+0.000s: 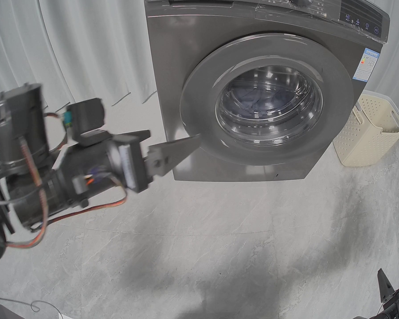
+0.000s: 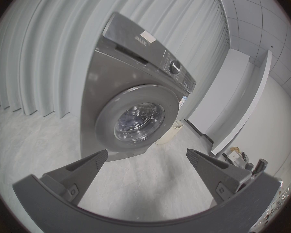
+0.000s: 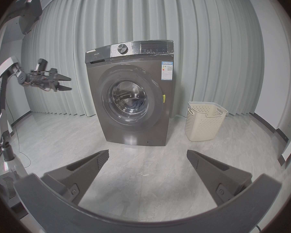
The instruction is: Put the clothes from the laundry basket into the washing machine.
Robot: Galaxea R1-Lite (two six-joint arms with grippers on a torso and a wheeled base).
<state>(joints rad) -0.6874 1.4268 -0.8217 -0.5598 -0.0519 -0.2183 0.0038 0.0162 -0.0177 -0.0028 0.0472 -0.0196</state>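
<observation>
My left pincer [image 2: 146, 152], spread, hangs just left of the washing machine [image 1: 173, 67] and its shut door [image 1: 268, 98]. My right pincer [image 3: 147, 152], also spread, sits low, well in front of the machine. Laundry basket [image 3: 205, 120] stands right of the machine; clothes [image 3: 135, 105] show behind the glass. Risk: coming in obliquely, a fingertip scrapes the door rim.

We see a pale pleated curtain [image 3: 216, 49] hanging across the back of the room, its hem meeting the floor [image 1: 235, 244] of light grey marbled tile with faint seams. To the curtain's right stands a white wall [image 2: 229, 91] with a dark baseboard [image 3: 265, 122], under a panelled ceiling [image 2: 249, 16]. A thin cable [image 1: 33, 305] lies looped on the floor at near left. Small clutter [image 2: 237, 154] sits far off, too small to make out.
</observation>
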